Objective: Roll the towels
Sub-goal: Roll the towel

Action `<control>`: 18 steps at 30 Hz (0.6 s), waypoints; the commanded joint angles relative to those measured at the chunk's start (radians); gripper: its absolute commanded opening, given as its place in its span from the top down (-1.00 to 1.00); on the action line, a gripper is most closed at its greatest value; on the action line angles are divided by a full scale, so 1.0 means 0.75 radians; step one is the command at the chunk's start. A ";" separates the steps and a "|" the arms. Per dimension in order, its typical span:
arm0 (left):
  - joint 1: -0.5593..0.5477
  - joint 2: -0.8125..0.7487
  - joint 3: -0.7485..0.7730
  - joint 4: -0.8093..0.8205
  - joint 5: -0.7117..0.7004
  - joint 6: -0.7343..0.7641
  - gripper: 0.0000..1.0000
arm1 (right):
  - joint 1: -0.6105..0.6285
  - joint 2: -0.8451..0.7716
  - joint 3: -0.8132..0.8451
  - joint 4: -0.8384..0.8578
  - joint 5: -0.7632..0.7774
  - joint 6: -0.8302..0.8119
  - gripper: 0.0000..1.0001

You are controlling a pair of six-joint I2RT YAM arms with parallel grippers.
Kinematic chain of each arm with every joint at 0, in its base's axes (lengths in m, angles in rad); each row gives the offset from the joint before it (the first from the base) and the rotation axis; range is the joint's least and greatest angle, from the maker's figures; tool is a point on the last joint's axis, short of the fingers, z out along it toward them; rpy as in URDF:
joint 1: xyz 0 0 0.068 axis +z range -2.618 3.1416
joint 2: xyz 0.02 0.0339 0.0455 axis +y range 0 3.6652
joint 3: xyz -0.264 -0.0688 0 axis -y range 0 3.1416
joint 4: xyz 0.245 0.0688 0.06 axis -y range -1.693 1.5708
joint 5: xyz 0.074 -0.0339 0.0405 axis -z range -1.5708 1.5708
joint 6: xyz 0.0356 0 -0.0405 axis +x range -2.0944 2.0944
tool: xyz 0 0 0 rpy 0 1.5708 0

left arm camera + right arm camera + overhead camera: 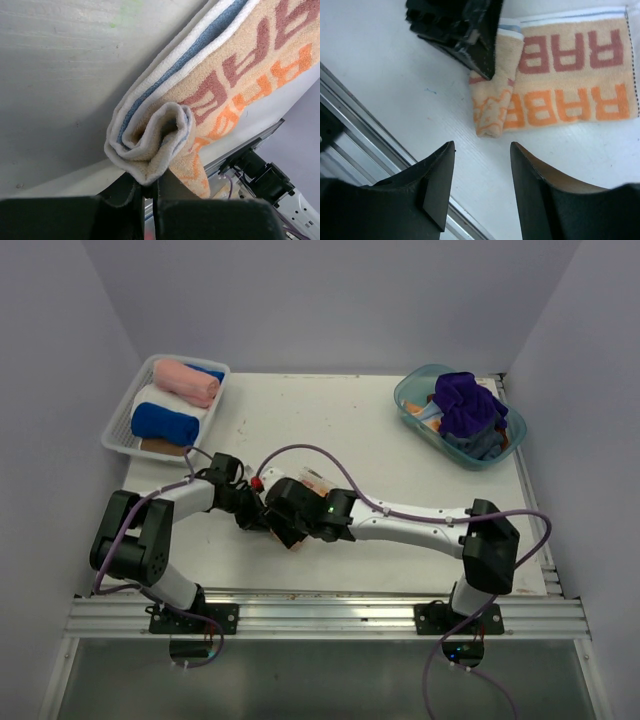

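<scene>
Left hand (pixel 150 186) is clamped on the rolled end of the RABBIT towel (pixel 225 90), its fingers nipping the curl at one side edge. The curl is about one loose turn with an open hollow at its centre. Right hand (pixel 481 150) is moving well above the desk (pixel 320 420) with its jaws spread and nothing between them, aimed at the near end of that same curl. The rest of the towel (pixel 570 95) lies flat on the desk, lettering up, running away from the roll. It sits near the front of the desk, close to the metal rail (pixel 365 120). From overhead both wrists cover most of the cloth (pixel 315 480), so I cannot tell there how much length is left to roll; the right wrist view suggests most of it. A pink towel (pixel 185 382) and a blue towel (pixel 165 423) lie rolled in the mesh basket (pixel 120 430). A purple towel (pixel 470 405) is heaped in the teal tub (pixel 410 400), not yet rolled. Risks as I judge them:
1. My grip is on one edge only, so turning from here may wind the roll into a cone or skew it off the towel's axis.
2. The curl is slack, so if I let go before the right hand pins it, it will likely spring open.
3. The two hands are nearly touching, and a careless approach by the right could knock the left or drag the flat part.
4. Pulling toward me could take the cloth onto the rail.
</scene>
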 commanded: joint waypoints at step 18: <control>0.010 -0.011 0.045 -0.063 0.030 -0.015 1.00 | 0.066 0.278 0.061 0.163 0.026 -0.231 -0.06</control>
